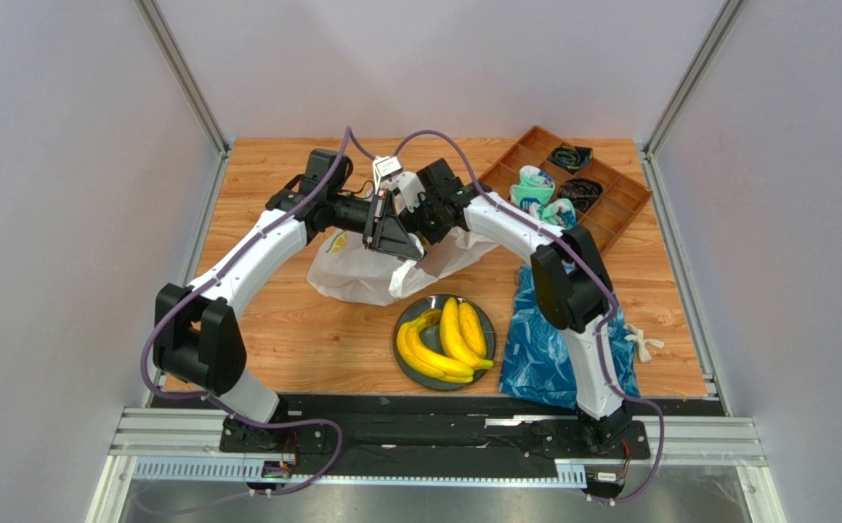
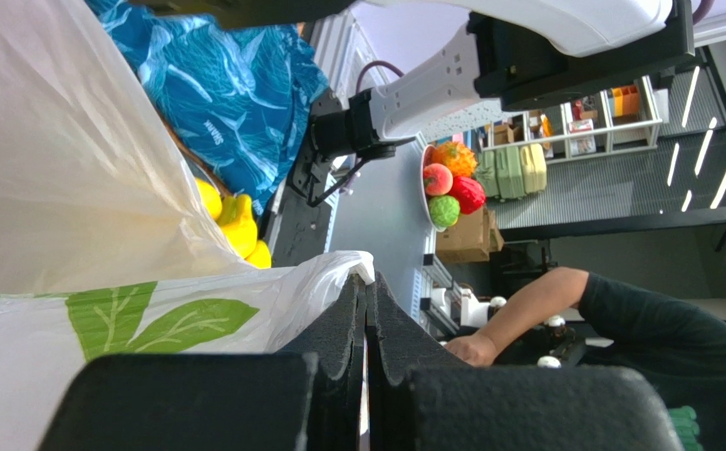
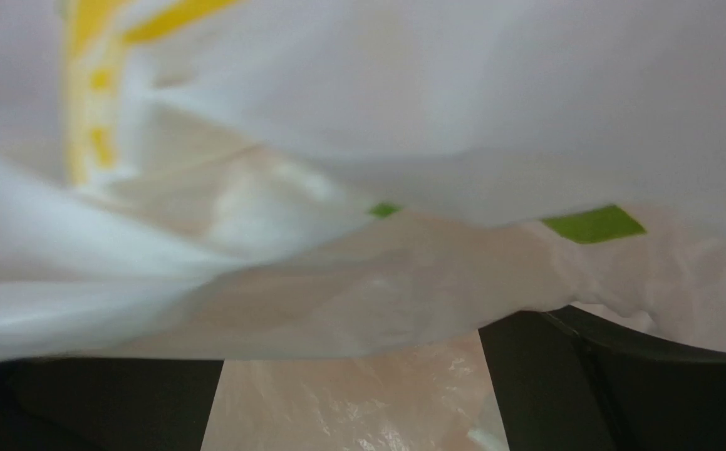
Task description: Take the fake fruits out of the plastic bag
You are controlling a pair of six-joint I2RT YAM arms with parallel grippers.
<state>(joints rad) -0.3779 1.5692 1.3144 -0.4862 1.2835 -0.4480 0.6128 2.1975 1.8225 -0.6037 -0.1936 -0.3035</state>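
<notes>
The plastic bag [image 1: 376, 278], thin, white and crumpled with a green leaf print, lies mid-frame on the worktop [image 1: 283, 338]. The left gripper [image 2: 366, 319] has its jaws pinching the bag's edge. The right gripper [image 3: 352, 404] has its jaws spread beneath the film. Yellow bananas [image 1: 447, 336] fill a dark plate [image 1: 486, 316] at lower centre.

The plastic bag [image 1: 360, 278] hangs under my left gripper [image 2: 366, 282] and, I think, drapes over my right gripper [image 3: 352, 385]. Toward the arm bases from both, the bananas [image 1: 452, 332] lie on a plate [image 1: 482, 314]. A cloth [image 1: 540, 349] lies just right of it.
</notes>
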